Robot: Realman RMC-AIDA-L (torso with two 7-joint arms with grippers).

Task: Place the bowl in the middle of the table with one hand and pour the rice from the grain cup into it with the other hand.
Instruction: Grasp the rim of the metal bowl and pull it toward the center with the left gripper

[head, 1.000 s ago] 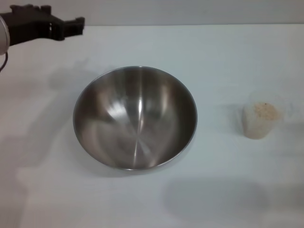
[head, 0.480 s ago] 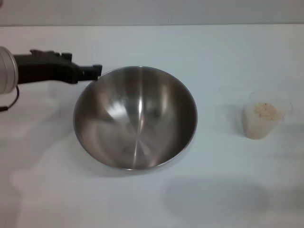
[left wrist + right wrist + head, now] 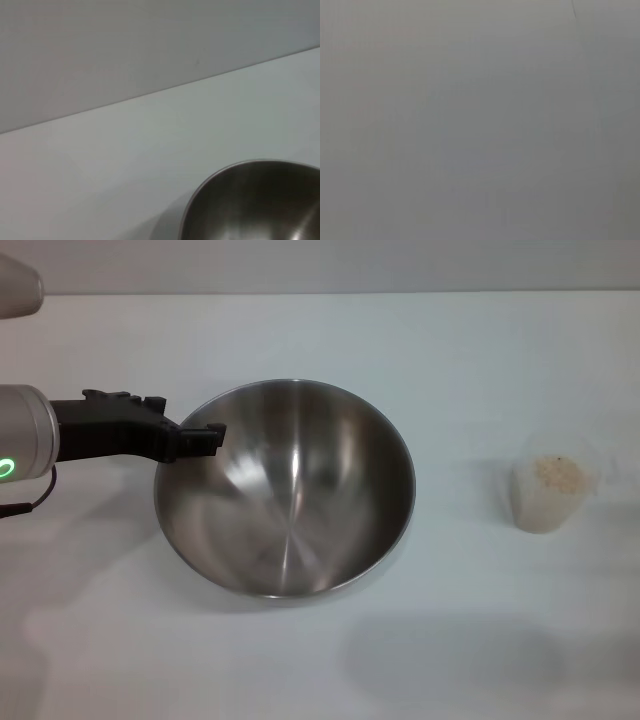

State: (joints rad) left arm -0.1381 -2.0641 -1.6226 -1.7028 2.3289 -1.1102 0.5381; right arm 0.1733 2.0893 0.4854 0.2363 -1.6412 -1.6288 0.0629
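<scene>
Steel bowl (image 3: 285,488) rim at left gripper (image 3: 205,437) fingers.

We saw our left arm reaching in from the left side in the head view, its silver wrist segment showing a small green light. Our left gripper (image 3: 205,437) slanted downward, its black fingers pointing toward the right. We could not make out how far apart the fingers stood. Our right arm and gripper appeared in no view.
</scene>
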